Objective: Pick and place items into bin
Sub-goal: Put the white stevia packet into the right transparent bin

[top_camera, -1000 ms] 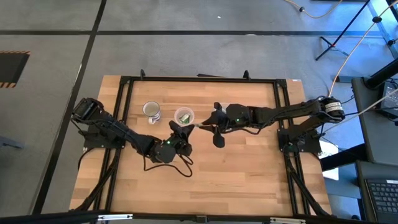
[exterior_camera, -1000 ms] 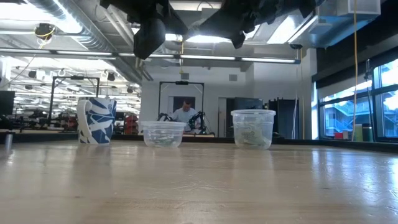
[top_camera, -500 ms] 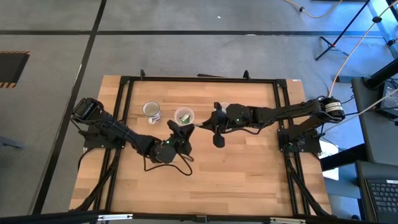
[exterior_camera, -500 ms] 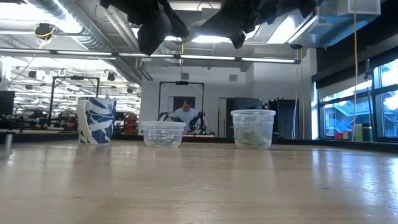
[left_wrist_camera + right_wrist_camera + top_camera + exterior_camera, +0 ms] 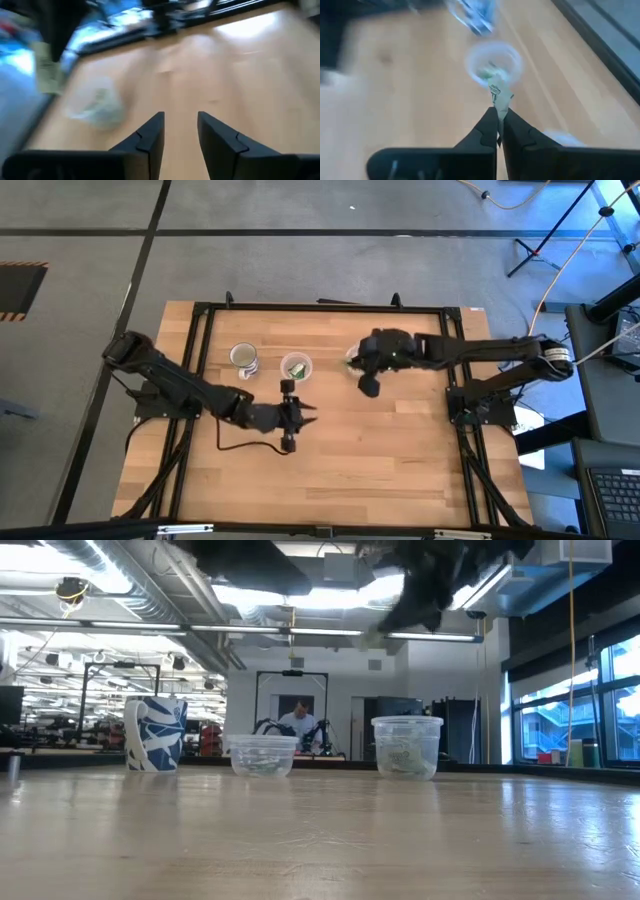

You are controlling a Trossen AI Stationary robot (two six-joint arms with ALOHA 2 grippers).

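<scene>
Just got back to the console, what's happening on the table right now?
The right gripper is shut on a pale-green packet, held in the air over the far half of the table, beside the clear tub. The left gripper is open and empty, above bare wood nearer the middle. A blue-and-white mug and two clear tubs stand at the far edge.

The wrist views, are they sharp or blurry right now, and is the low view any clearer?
Left wrist view: table and clear container are smeared; only the open left gripper is crisp. Right wrist view: background is streaked, while the right gripper and its pinched packet stay fairly sharp. Low view: the mug is sharp, the arms overhead smear.
</scene>
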